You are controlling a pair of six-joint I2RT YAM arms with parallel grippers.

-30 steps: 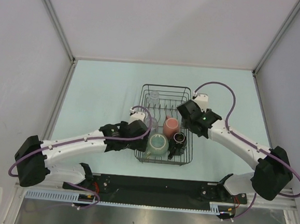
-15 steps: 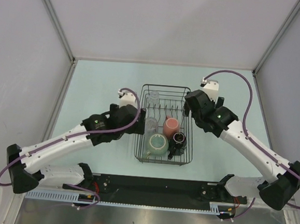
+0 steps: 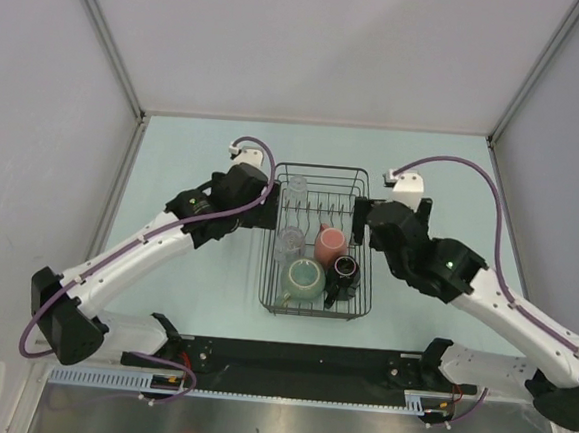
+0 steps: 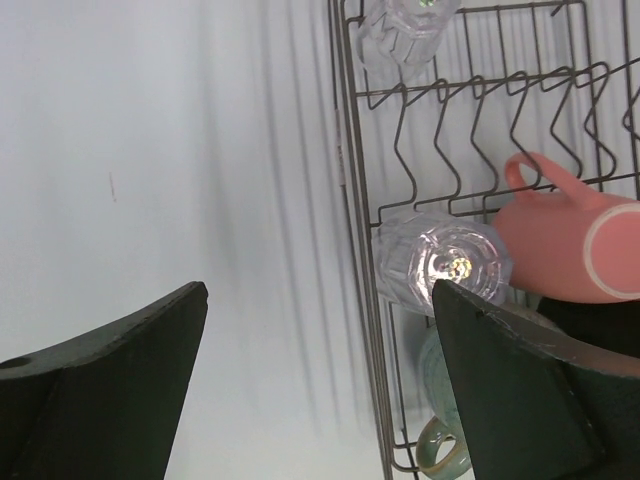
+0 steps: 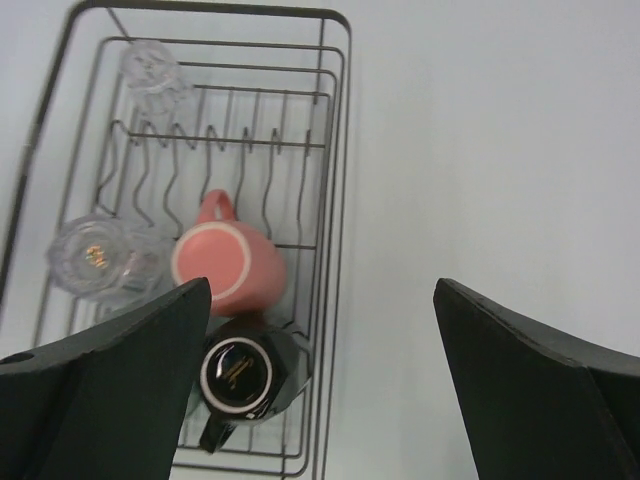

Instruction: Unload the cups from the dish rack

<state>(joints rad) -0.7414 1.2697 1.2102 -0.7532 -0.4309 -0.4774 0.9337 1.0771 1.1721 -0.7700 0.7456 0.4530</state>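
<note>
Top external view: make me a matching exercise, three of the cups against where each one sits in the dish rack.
Cups:
1. pink cup
2. green mug
3. dark cup

Places in the dish rack:
A. near-left corner
B. near-right part
C. middle

Pairs: 1-C, 2-A, 3-B

Seen from high overhead at the near edge, and closer, downward from each wrist, sharing the dish rack.
</note>
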